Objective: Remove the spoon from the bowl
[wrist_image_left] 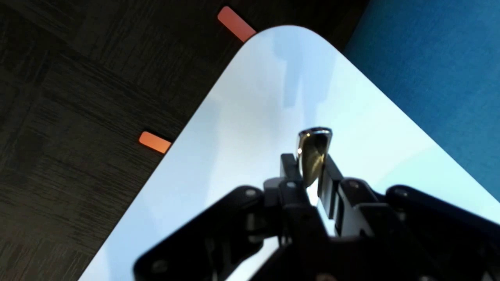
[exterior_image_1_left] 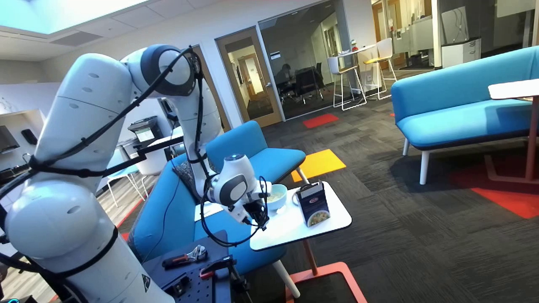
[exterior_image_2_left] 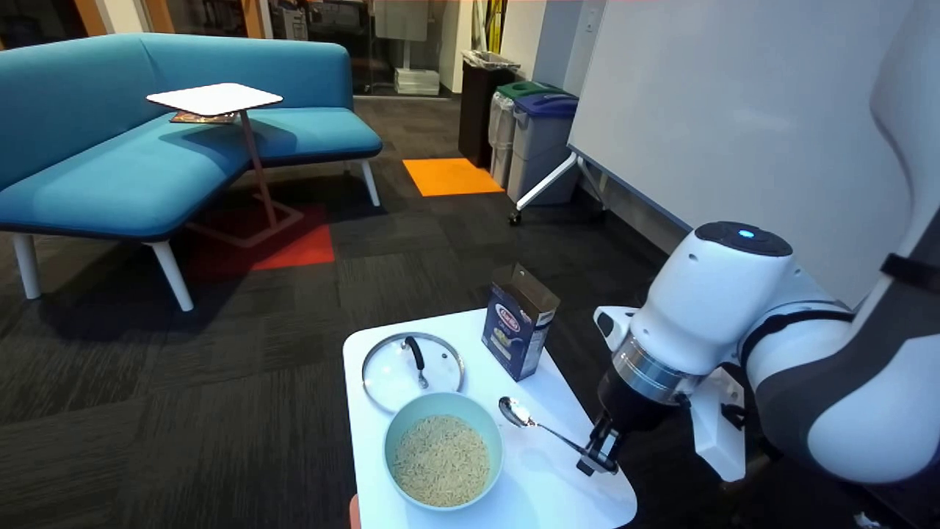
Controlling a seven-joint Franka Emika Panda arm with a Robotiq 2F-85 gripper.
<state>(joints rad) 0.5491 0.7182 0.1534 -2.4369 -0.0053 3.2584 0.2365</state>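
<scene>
In an exterior view, the gripper (exterior_image_2_left: 598, 463) pinches the metal spoon (exterior_image_2_left: 523, 416) by its handle near the tabletop's (exterior_image_2_left: 543, 486) near-right corner; the spoon's head is outside the pale blue bowl (exterior_image_2_left: 444, 404), near its rim. Whether the head touches the tabletop I cannot tell. The bowl holds rice-like grains (exterior_image_2_left: 442, 463) beside the left edge; a glass lid (exterior_image_2_left: 385, 375) lies toward the far-left corner and a Barilla box (exterior_image_2_left: 507, 334) stands by the far-right one. Both exterior views show a blue sofa (exterior_image_2_left: 95, 198) on dark carpet (exterior_image_2_left: 257, 375). The wrist view shows the handle's end between the fingertips (wrist_image_left: 288, 164); a whiteboard (exterior_image_2_left: 720, 103) and an adjustable wrench (exterior_image_1_left: 196, 253) each appear in an exterior view.
</scene>
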